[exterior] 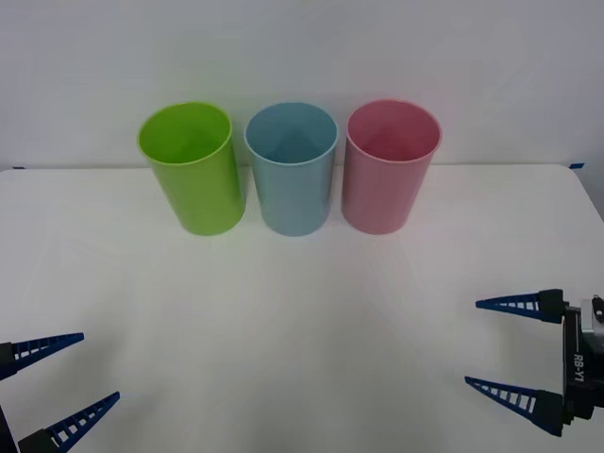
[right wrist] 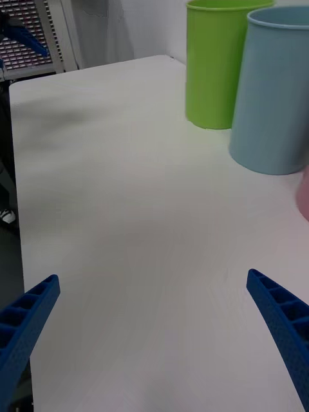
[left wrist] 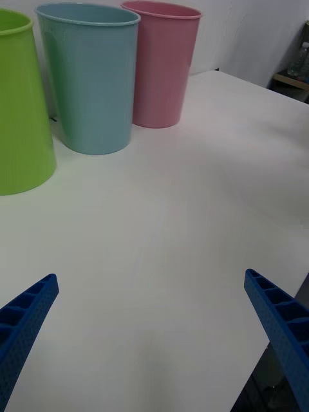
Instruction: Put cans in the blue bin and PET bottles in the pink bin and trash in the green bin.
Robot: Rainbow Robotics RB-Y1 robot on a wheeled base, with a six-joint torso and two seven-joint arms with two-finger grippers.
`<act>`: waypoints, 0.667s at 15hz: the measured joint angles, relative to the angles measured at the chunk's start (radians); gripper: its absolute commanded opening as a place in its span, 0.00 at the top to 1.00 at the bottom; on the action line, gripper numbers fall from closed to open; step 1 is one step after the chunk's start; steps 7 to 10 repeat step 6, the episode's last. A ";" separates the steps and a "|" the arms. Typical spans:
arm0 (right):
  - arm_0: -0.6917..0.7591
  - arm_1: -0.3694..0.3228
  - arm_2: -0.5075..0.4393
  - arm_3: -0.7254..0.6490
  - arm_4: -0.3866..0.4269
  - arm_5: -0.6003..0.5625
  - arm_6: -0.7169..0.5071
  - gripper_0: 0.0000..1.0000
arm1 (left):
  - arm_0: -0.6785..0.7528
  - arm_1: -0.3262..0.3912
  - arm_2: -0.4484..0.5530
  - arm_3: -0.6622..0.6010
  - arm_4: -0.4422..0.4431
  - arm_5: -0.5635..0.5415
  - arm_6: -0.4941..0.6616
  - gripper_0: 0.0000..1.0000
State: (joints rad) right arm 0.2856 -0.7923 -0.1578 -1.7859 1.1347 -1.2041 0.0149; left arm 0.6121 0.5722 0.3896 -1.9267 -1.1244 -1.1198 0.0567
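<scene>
The left gripper (exterior: 61, 382) and right gripper (exterior: 495, 344) are held wide apart and empty, well above the table (exterior: 302, 330). Well ahead of both, the green bin (exterior: 192, 170), blue bin (exterior: 293, 168) and pink bin (exterior: 388, 166) are stood upright in a row.

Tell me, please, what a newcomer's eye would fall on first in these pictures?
Three tall bins in a row at the far side of the white table: the green bin on the left, the blue bin in the middle, the pink bin on the right. Nearer, the left hand and right hand wait open at the table's near corners.
</scene>
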 measured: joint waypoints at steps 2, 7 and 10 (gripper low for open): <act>-0.001 -0.009 0.001 0.000 0.017 -0.003 -0.004 0.00 | 0.000 0.000 0.000 0.000 0.000 0.000 0.000 0.00; 0.000 -0.010 0.000 0.000 0.026 -0.005 -0.001 0.00 | 0.000 0.000 0.000 0.000 0.000 0.000 0.000 0.00; 0.000 -0.010 0.000 0.000 0.026 -0.005 -0.001 0.00 | 0.000 0.000 0.000 0.000 0.000 0.000 0.000 0.00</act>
